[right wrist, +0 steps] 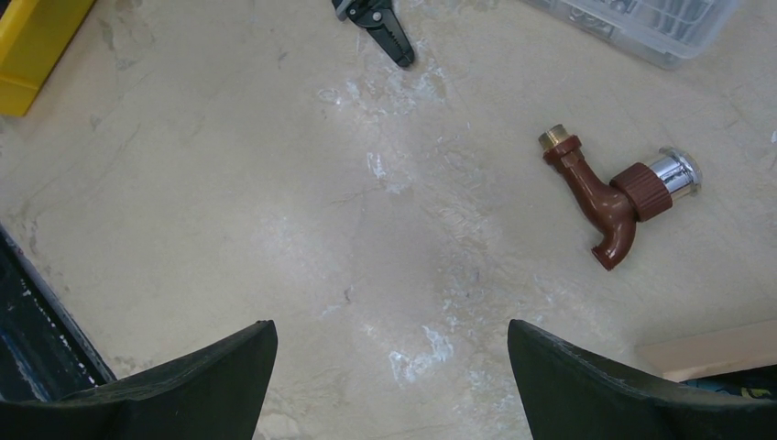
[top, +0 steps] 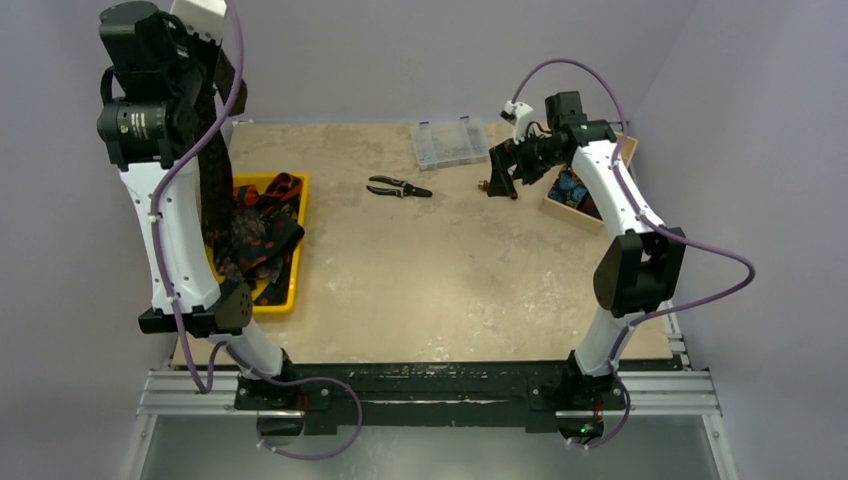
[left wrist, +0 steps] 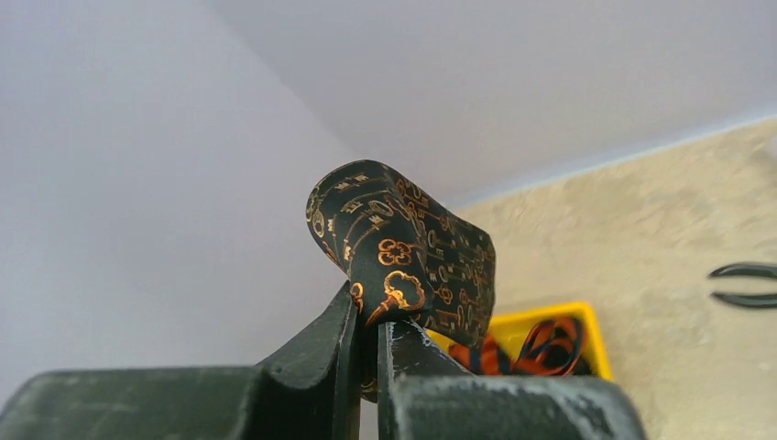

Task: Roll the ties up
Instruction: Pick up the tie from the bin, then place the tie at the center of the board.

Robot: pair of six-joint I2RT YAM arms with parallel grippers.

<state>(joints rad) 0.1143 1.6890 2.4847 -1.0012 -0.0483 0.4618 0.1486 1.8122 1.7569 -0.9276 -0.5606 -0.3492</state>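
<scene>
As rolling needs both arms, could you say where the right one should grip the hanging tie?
Probably the tie on its straight stretch below the left fingers, coming from the table side, right fingers open: it hangs straight down toward the yellow bin.

Smooth cloth tie [left wrist: 403,261], matt table [right wrist: 275,211]

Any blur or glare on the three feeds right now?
Top external: even light, no glare, slightly soft. Left wrist: the tie clamped in the left gripper is sharp, its fingers close to the lens dark and blurred. Right wrist: table crisp, pale patches look like scuffs rather than glare; open right gripper in shadow.
</scene>
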